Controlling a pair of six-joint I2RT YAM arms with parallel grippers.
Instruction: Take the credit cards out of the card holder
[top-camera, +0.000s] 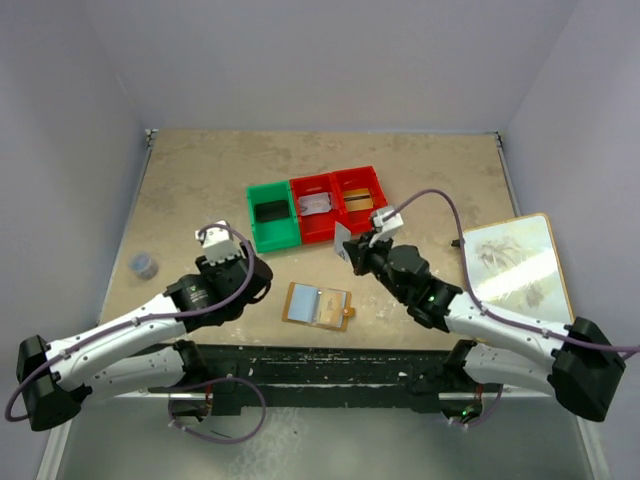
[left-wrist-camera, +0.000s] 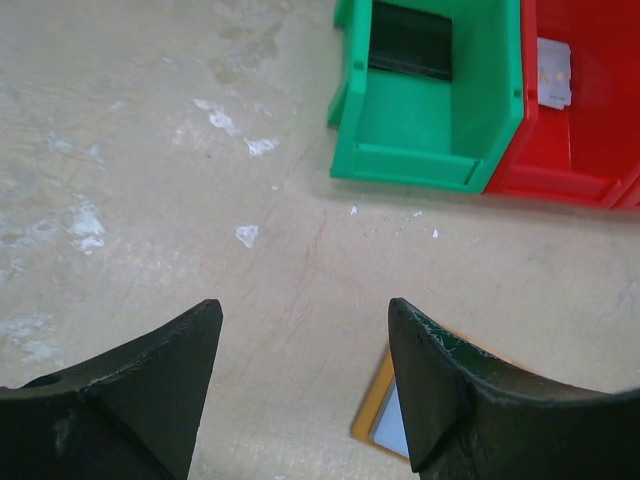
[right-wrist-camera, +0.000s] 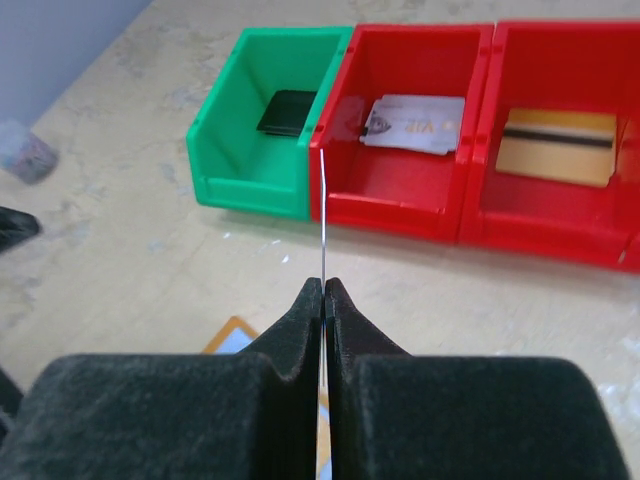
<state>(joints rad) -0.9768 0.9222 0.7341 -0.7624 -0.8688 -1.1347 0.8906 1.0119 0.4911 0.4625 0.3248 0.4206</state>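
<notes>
Clamping pale card (right-wrist-camera: 323, 215), right tool (right-wrist-camera: 324, 290); left tool (left-wrist-camera: 303, 312) apart (green bin (left-wrist-camera: 420, 165): perhaps black card (left-wrist-camera: 410, 45)).

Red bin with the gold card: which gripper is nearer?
Right. Right gripper, pinching a pale card, hangs by the front-left corner of the gold-card bin; left gripper sits short of the green bin, two bins over.

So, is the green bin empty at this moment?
No, a black card lies flat on the floor of the green bin, near its back wall.
</notes>
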